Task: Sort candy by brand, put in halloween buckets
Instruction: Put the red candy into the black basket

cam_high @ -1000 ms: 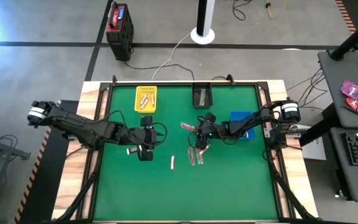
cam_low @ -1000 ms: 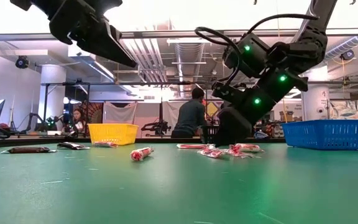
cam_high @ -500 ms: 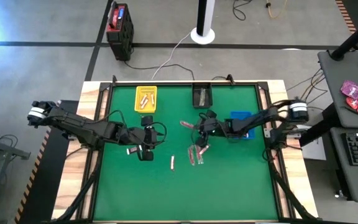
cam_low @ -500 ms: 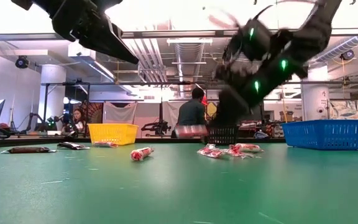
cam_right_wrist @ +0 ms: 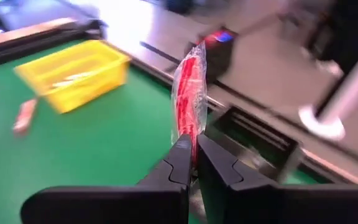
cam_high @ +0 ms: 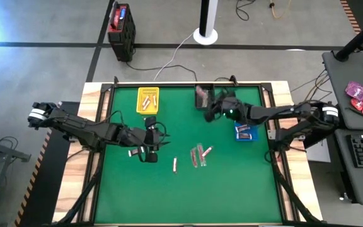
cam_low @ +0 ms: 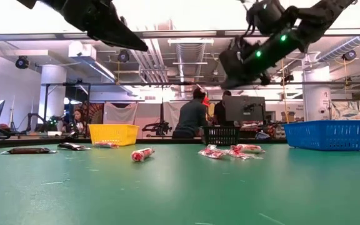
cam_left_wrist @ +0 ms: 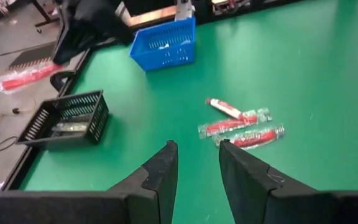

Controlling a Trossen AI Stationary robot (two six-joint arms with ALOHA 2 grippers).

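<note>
Right gripper (cam_right_wrist: 194, 152) clamped on a red, clear-ended plastic-wrapped candy bar (cam_right_wrist: 189, 93), raised upright above the green table (cam_high: 232, 189), over the far edge beside the black mesh rectangular bucket (cam_high: 203, 96). Left gripper (cam_left_wrist: 196, 163) hovered over the table's left-middle, fingers parted, nothing between them. Lay near the centre: three more red-wrapped bars (cam_high: 200, 155) close together, a fourth (cam_high: 175, 165) just apart. Held several pieces already: the yellow plastic rectangular bucket (cam_high: 147, 99) at the far left. Sat toward the right: the blue plastic mesh bucket (cam_high: 245, 131), with candy inside. Two dark-wrapped bars (cam_low: 29, 150) rested at the left in the low view.
</note>
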